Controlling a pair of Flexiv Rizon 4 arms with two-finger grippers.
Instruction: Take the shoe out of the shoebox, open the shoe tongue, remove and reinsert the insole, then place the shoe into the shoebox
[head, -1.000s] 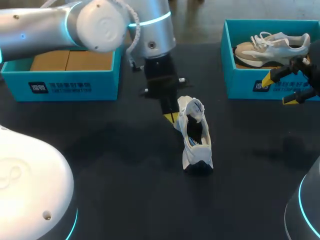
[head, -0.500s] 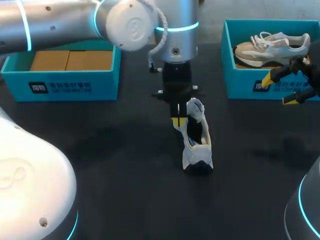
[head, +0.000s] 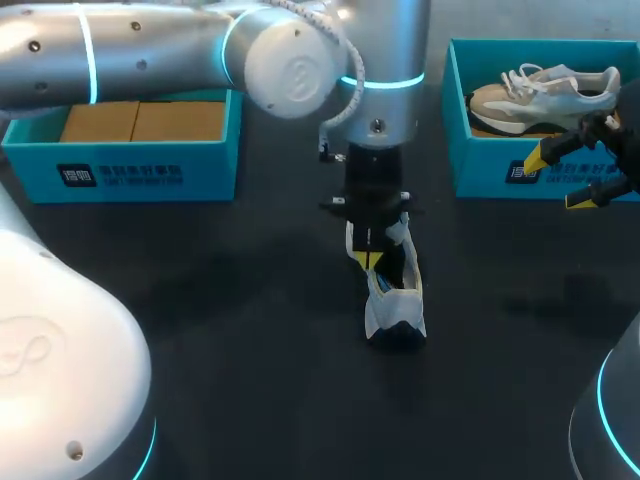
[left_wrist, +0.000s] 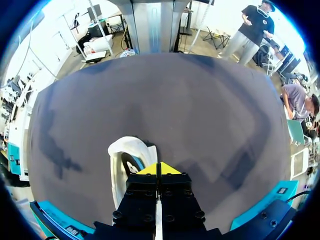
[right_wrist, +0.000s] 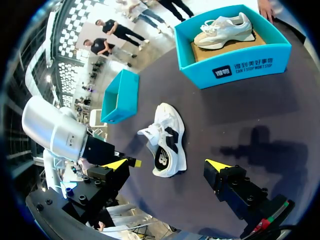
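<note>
A white shoe (head: 396, 304) with a dark inside lies mid-table, heel toward me. My left arm comes in from the left and reaches past the middle. Its gripper (head: 369, 260) is shut, with the yellow tips at the shoe's mouth by the tongue. In the left wrist view the shut tips (left_wrist: 159, 168) hover just beside the white shoe (left_wrist: 121, 156), with nothing visible between them. My right gripper (head: 560, 180) stands open in front of the right shoebox, holding nothing. In the right wrist view the shoe (right_wrist: 168, 136) lies ahead of the open right gripper (right_wrist: 167, 165).
A teal shoebox (head: 490, 172) at the back right holds a beige-and-white sneaker (head: 540, 95). Another teal box (head: 140, 172) with a cardboard insert stands at the back left. The dark tabletop (head: 240, 350) lies bare around the shoe.
My left arm has swung to the right and lowered its shut gripper from beside the shoe's tongue onto the shoe's mouth. The shoe and my right arm have stayed put.
</note>
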